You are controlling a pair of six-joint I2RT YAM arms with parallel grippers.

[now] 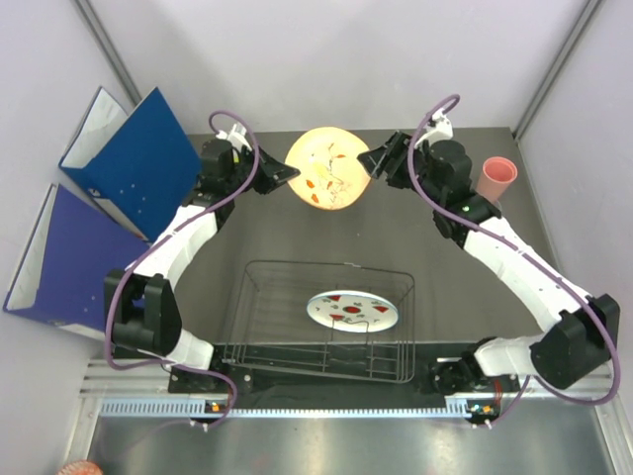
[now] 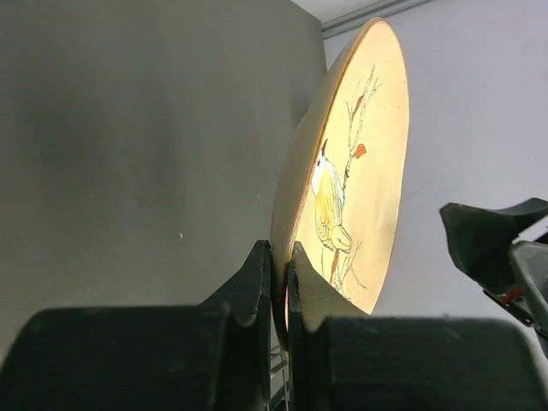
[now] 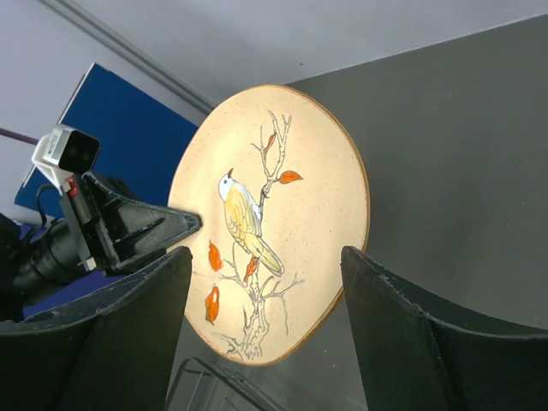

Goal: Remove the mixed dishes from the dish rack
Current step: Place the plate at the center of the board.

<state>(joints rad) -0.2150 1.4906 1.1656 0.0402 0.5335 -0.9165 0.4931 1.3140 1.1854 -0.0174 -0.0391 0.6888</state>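
Dish rack (image 1: 249,297): holds one white red-marked plate (image 1: 352,310). Left gripper (image 2: 281,261): clamped on tan bird plate (image 1: 326,168) rim. Right gripper (image 3: 265,257): jaws wide apart, empty. Pink cup (image 1: 497,175): outside rack.

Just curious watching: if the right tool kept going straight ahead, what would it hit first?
Likely the bird-painted plate, held by its rim in the left tool, directly ahead of the open right tool.
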